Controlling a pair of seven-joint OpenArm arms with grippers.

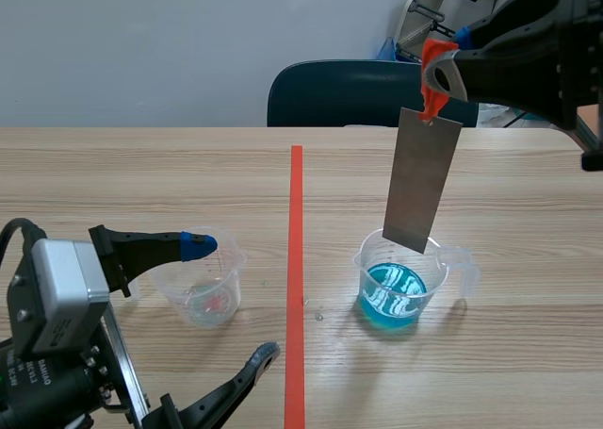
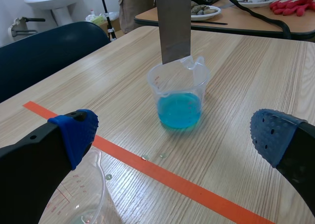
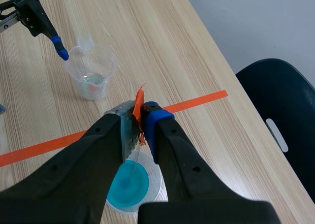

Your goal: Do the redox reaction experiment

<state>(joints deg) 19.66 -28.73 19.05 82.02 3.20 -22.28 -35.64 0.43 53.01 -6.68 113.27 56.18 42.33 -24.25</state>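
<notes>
right arm (image 1: pixel 537 42) raised, fingers (image 3: pixel 160 130) pinching orange piece on metal strip (image 1: pixel 421 179) above blue beaker (image 1: pixel 400 292).

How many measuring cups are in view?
2. The blue-liquid measuring cup sits right of the tape line, under the metal strip; the near-empty measuring cup left of it.

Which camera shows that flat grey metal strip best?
The scene view: the flat grey metal strip shows whole, hanging from the right gripper over the clear beaker of blue liquid. The left wrist view shows only its lower end; the right wrist view sees it edge-on.
</notes>
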